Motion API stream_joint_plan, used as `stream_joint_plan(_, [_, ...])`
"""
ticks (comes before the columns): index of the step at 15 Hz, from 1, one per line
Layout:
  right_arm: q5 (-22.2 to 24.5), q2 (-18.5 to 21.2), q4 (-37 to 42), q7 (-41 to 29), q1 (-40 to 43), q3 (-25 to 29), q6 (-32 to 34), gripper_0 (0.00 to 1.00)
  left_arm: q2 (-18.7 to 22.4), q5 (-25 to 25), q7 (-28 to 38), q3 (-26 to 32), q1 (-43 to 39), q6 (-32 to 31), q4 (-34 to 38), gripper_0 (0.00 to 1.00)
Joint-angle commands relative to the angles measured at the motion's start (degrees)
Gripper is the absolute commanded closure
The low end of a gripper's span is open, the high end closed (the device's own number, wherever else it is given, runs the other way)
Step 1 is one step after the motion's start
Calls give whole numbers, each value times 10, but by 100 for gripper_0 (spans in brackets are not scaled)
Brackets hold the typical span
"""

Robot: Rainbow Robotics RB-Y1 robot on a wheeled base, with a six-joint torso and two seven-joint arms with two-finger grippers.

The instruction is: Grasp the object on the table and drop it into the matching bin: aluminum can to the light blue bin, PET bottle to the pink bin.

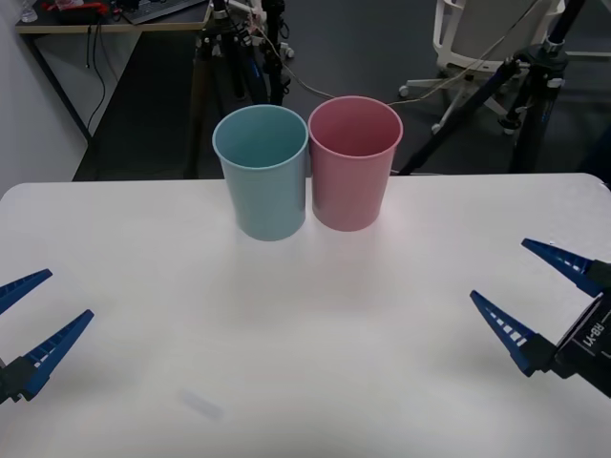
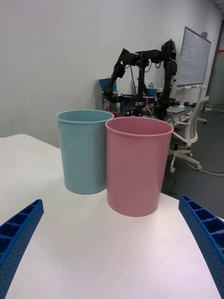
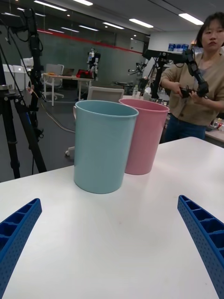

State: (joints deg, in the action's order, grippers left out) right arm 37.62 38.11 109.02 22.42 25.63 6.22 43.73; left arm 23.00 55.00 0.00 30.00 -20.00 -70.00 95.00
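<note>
The left gripper (image 1: pixel 27 326) and the right gripper (image 1: pixel 542 292) hover high over the white table (image 1: pixel 315 382), near its side edges — fingers spread wide, holding nothing. Ahead of the fingertips, across bare tabletop, the light blue bin (image 1: pixel 261 172) and the pink bin (image 1: pixel 354 162) stand upright, touching, near the far edge.

Blue, ribbed, tapering fingers on the left gripper (image 1: pixel 33 329). Right gripper (image 1: pixel 535 291) matches, its black body lettered "RB-Y1" in white.
</note>
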Motion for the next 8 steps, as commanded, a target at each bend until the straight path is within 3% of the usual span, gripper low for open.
stream_joint_plan(1, [11,-13,1,-8,20,6,20,0,0,0,0,0,0,0,0,0])
stream_joint_plan(8, [19,-21,0,-8,31,18,36,0,0,0,0,0,0,0,0,0])
